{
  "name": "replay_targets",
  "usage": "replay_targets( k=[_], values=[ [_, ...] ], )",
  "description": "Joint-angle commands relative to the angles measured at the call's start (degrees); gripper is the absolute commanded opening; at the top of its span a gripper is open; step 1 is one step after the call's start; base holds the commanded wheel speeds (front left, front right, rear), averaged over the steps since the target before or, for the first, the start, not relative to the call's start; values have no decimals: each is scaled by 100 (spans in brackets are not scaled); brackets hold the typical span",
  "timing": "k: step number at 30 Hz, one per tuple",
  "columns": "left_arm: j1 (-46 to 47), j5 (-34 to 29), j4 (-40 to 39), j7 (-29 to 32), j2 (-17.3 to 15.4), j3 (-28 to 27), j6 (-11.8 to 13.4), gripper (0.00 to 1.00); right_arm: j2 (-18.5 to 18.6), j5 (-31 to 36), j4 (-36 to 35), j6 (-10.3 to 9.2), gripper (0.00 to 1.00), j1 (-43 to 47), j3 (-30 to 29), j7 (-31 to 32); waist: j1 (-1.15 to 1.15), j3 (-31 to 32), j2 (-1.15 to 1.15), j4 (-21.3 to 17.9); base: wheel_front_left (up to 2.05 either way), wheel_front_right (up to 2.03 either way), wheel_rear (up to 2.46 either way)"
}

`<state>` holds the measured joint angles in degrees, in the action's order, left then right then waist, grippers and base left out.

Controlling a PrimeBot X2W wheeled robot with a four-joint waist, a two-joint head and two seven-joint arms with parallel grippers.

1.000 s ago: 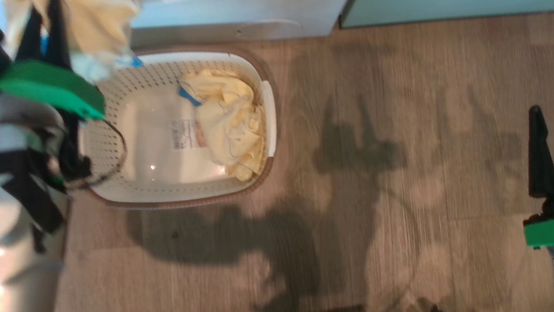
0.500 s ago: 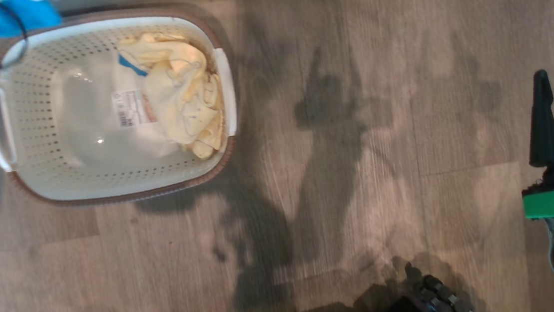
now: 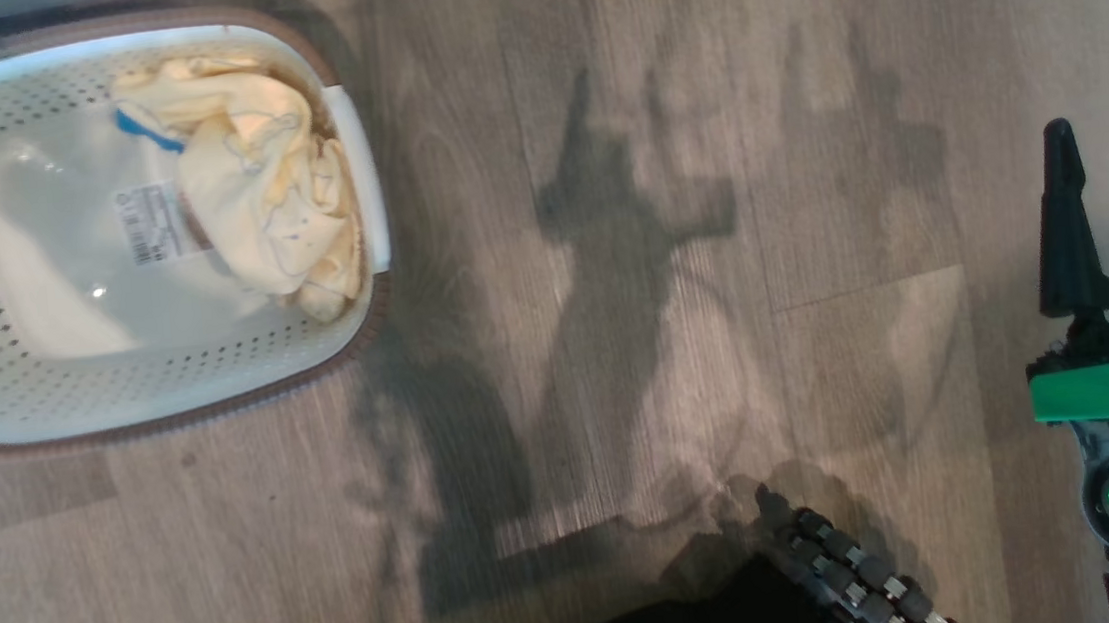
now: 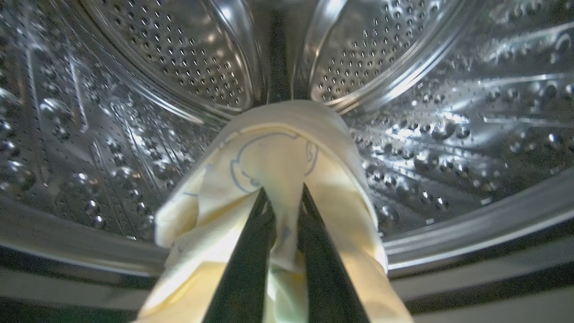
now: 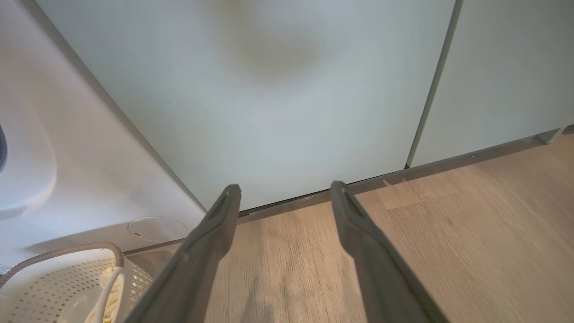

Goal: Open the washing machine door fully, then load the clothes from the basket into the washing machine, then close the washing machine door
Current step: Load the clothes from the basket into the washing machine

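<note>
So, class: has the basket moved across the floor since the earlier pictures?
No. The basket keeps its distance from the floorboard seam; the camera shifted.

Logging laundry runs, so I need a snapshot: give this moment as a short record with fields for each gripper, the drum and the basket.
left gripper: shut on a yellow garment, held inside the washing machine drum
right gripper: open, empty, above the floor, facing a cabinet panel
basket: on the floor, clothes bunched at its right end in the head view
stage: loading under way; basket not yet emptied
</note>
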<state>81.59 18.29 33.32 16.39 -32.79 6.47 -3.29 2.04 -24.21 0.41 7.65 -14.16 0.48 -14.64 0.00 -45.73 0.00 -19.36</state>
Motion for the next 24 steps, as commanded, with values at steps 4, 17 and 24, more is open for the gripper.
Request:
replay_targets(
  k=[4, 17, 24],
  values=[
    [657, -204, 75, -427, -426, -1, -24, 0, 84, -97, -114, -16, 100, 52, 124, -36, 0, -89, 0, -164, 0, 0, 0],
    [1217, -38, 1206, -1460, -242, -43, -87, 0, 84, -327, -124, -16, 100, -18, 205, -36, 0, -321, 0, -220, 0, 0, 0],
    [1389, 103, 1653, -1528, -117, -33, -136, 100, 84, -330, -93, -16, 100, -82, 201, -36, 0, -361, 0, -195, 0, 0, 0]
  ],
)
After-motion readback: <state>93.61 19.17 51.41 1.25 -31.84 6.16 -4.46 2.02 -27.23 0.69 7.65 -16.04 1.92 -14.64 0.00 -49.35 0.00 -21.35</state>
